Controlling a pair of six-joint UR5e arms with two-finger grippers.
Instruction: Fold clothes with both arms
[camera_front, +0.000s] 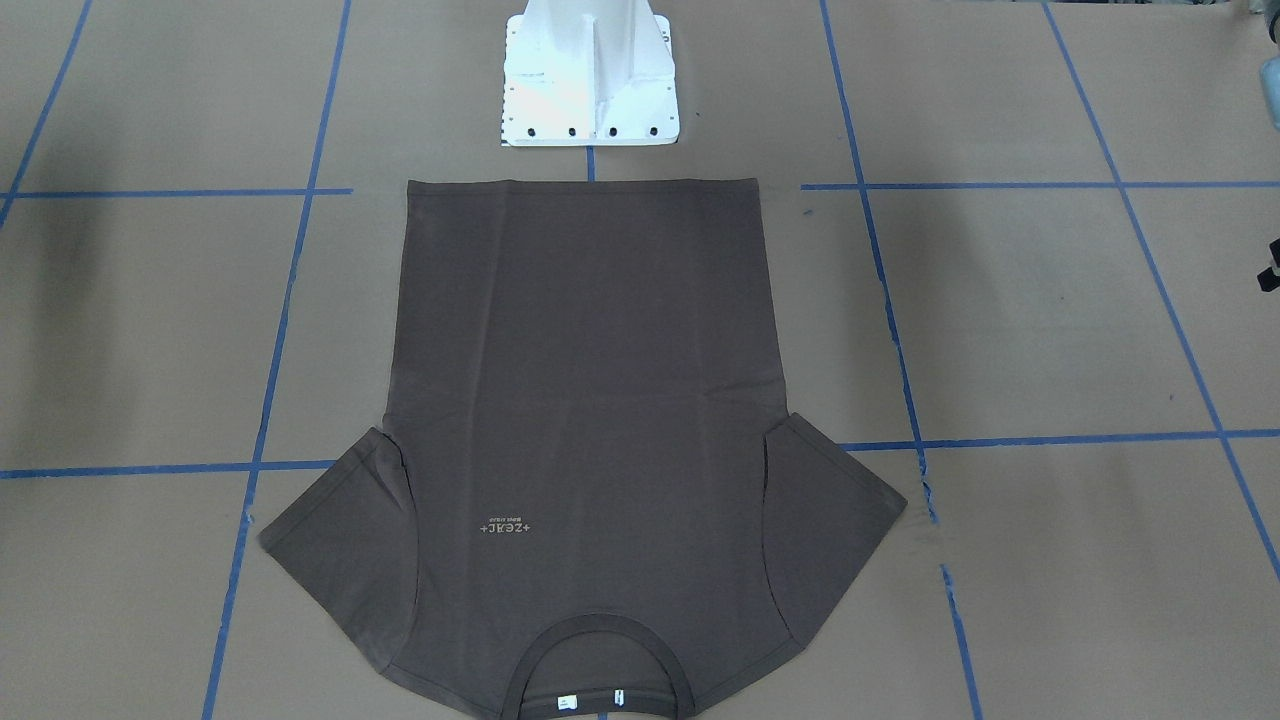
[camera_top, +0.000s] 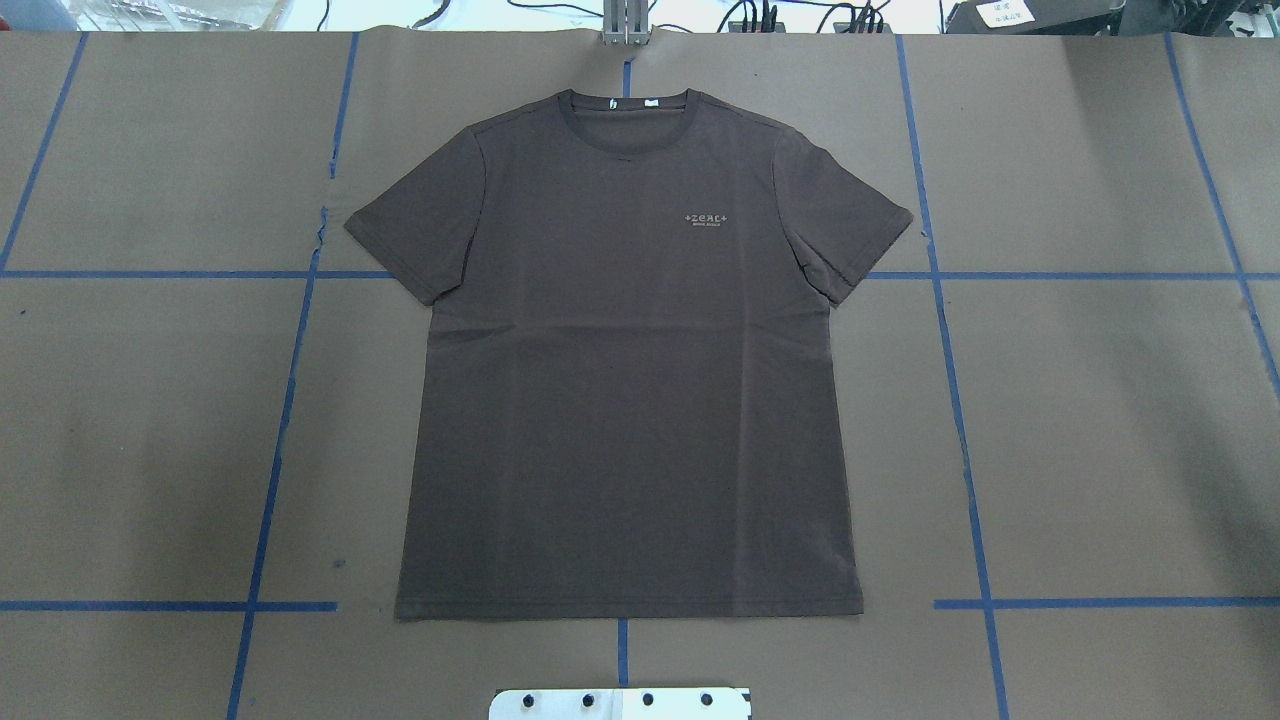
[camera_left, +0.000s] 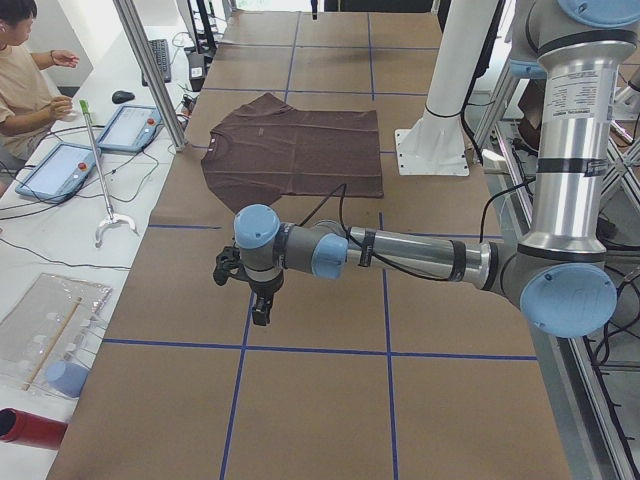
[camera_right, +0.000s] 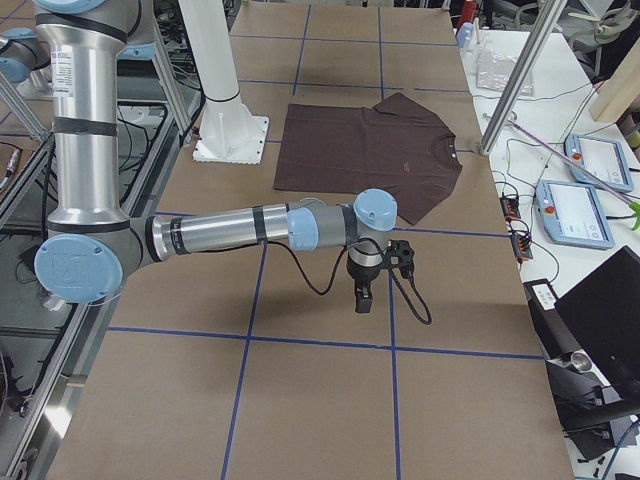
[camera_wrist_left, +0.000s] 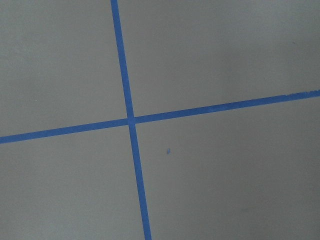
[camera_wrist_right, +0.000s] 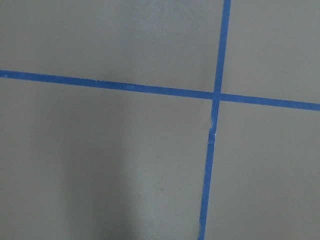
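The left arm (camera_left: 400, 250) and the right arm (camera_right: 230, 230) each stretch level over opposite ends of the table (camera_top: 1100, 450), the left hand (camera_left: 262, 308) and the right hand (camera_right: 363, 298) pointing down, whether spread or pressed together I cannot tell, while the T-shirt (camera_top: 620, 400) lies flat mid-table, collar toward the operators' edge, its chest lettering (camera_top: 709, 219) seemingly "+ZEAL+".

Pale chest lettering (camera_top: 708, 219) on brown T-shirt (camera_top: 620, 420), perhaps reading "+ZEAL+"

One T-shirt (camera_top: 625, 380), one pedestal (camera_front: 590, 90), a left arm (camera_left: 410, 255) and right arm (camera_right: 230, 228), seemingly two tablets (camera_left: 58, 170).
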